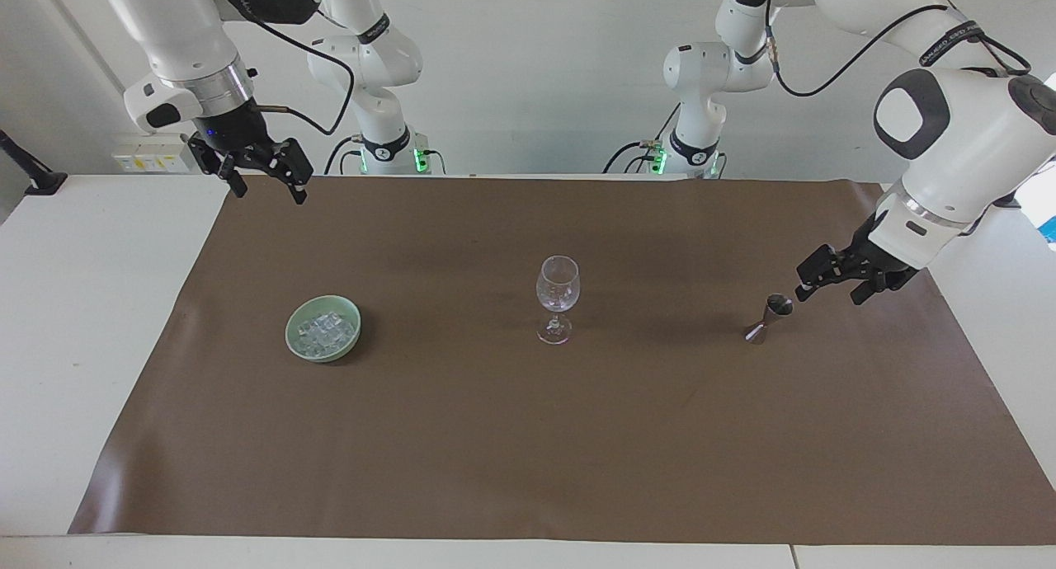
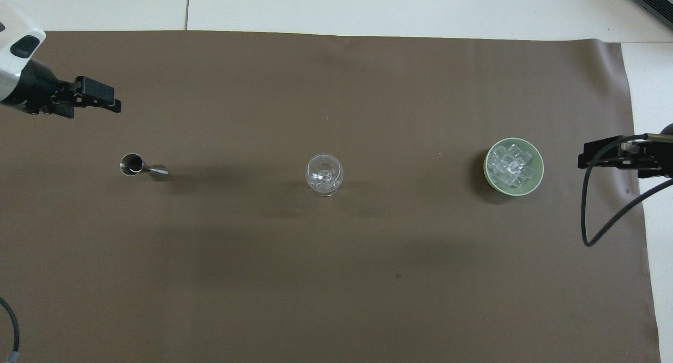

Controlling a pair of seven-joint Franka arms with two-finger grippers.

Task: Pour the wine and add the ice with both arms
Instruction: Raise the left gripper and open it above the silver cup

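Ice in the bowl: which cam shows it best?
Overhead view. It looks straight down into the green bowl, so the ice shows as separate clear cubes heaped inside. The facing view sees it slantwise: the bowl's near wall hides part of the heap.

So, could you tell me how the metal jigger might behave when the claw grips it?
The jigger stands on a narrow foot, so a sideways nudge would probably tip it. Its shiny metal likely makes it slippery. It looks rigid and probably light.
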